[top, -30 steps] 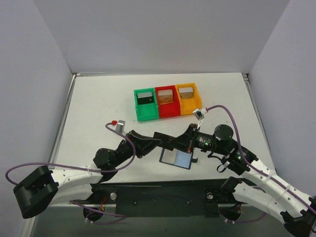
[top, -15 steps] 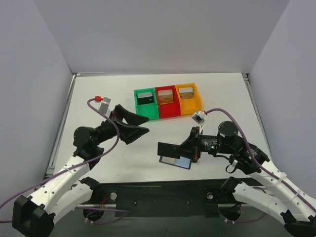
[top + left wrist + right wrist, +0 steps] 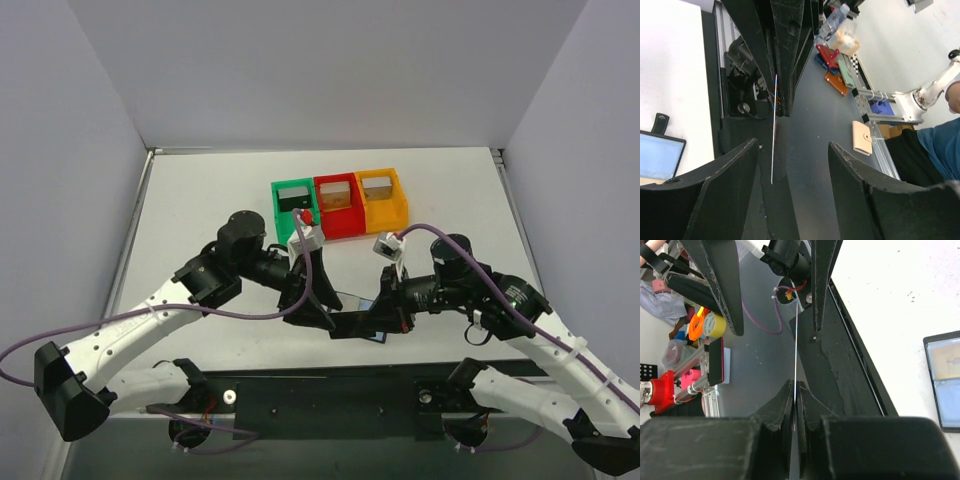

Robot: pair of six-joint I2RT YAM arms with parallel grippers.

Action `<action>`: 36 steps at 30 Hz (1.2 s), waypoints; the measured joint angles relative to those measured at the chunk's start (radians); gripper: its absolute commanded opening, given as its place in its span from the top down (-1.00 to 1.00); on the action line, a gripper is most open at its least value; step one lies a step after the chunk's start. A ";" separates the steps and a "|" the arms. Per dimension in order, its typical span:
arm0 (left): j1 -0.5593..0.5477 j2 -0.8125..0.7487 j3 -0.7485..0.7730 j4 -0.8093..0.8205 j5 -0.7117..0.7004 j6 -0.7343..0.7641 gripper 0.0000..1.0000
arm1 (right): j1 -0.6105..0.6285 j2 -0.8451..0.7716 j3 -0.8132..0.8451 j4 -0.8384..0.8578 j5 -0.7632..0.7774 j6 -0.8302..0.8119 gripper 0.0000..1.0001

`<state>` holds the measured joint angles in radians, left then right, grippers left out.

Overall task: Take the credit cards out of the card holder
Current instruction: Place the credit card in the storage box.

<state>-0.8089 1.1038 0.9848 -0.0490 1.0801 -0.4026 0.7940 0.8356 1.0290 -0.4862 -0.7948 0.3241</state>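
Top view, hands: left hand [image 3: 312,306] and right hand [image 3: 362,322] meet tip to tip well above the near side of the worktop [image 3: 200,210]
Top view, holder: card holder [image 3: 356,300] lies open and flat on the worktop, just beyond the hands and partly hidden by them
Left wrist view, hand: left hand [image 3: 792,145] has its jaws apart, straddling a card [image 3: 773,137] seen edge-on; neither finger touches it
Left wrist view, holder: open at the left edge of view, a pale blue card in its pocket
Right wrist view, hand: right hand [image 3: 795,390] is clamped on the card, which stands out from the tips as a thin line
Right wrist view, holder: open at the right edge, two cards showing inside, so the task looks part done
Risk, drop: if the right hand lets go before the left closes, the card likely falls toward the black base plate [image 3: 845,370]
Risk, bend: the card sits nearer one left finger than the other; an off-centre closure could flex it or twist it loose
Risk, holder: both hands work well above the holder; a sweep should pass over it
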 measured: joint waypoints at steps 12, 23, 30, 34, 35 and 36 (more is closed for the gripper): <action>-0.011 0.105 0.082 -0.211 0.003 0.148 0.20 | 0.046 0.032 0.004 -0.041 0.010 -0.039 1.00; -0.018 0.131 0.112 -0.240 0.006 0.162 0.20 | 0.046 0.033 0.004 -0.042 0.038 -0.049 1.00; -0.040 0.131 0.112 -0.257 0.005 0.176 0.41 | 0.046 0.034 0.004 -0.042 0.048 -0.058 1.00; -0.046 0.135 0.112 -0.256 0.006 0.178 0.63 | 0.046 0.034 0.004 -0.042 0.050 -0.058 1.00; -0.047 0.137 0.112 -0.256 0.005 0.177 0.71 | 0.046 0.034 0.004 -0.042 0.051 -0.058 1.00; -0.048 0.140 0.112 -0.256 0.005 0.176 0.76 | 0.046 0.034 0.004 -0.043 0.051 -0.058 1.00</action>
<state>-0.8570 1.2434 1.0969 -0.3050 1.0851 -0.2264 0.8398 0.8696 1.0328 -0.5289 -0.7441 0.2657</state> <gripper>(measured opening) 0.204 0.004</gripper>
